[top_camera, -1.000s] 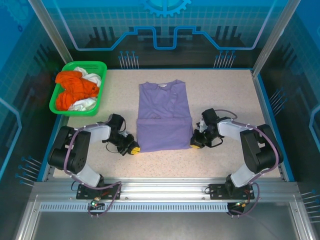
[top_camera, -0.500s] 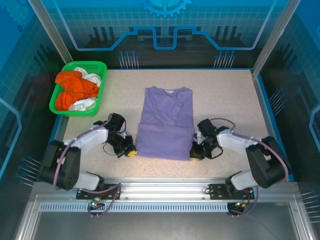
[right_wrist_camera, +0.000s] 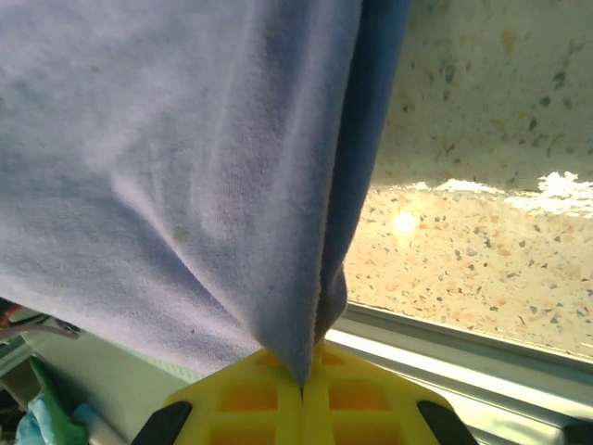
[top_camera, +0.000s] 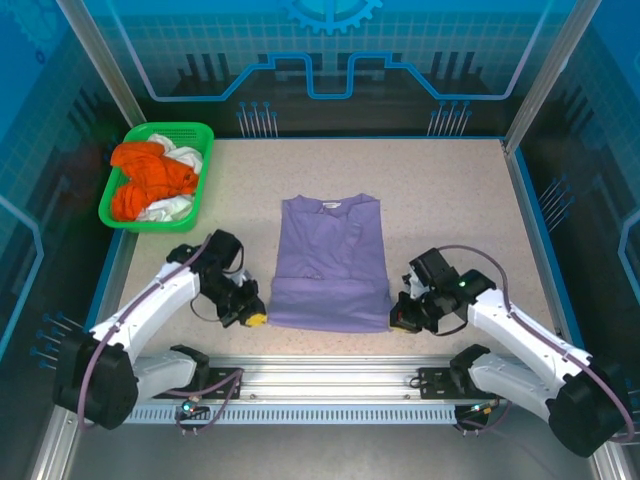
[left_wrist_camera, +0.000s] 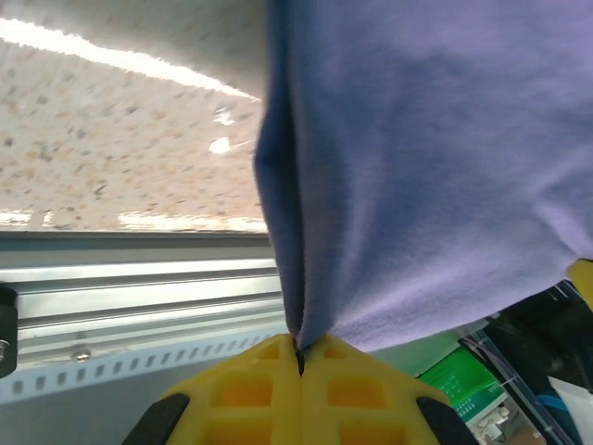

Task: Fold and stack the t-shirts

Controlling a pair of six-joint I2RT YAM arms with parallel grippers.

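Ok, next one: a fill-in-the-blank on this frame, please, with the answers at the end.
The left gripper and the right gripper each have jaws ____ on a near corner of the shirt. That shirt is ____. The basket holding the orange shirts is ____. It stands at the table's far ____ corner.
Missing: shut; purple; green; left.

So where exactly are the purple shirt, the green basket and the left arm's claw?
purple shirt (top_camera: 330, 250): overhead view, middle of its flat chest.
green basket (top_camera: 203, 180): overhead view, its right wall.
left gripper (top_camera: 256, 320): overhead view, yellow fingertips shut on the shirt's near corner.
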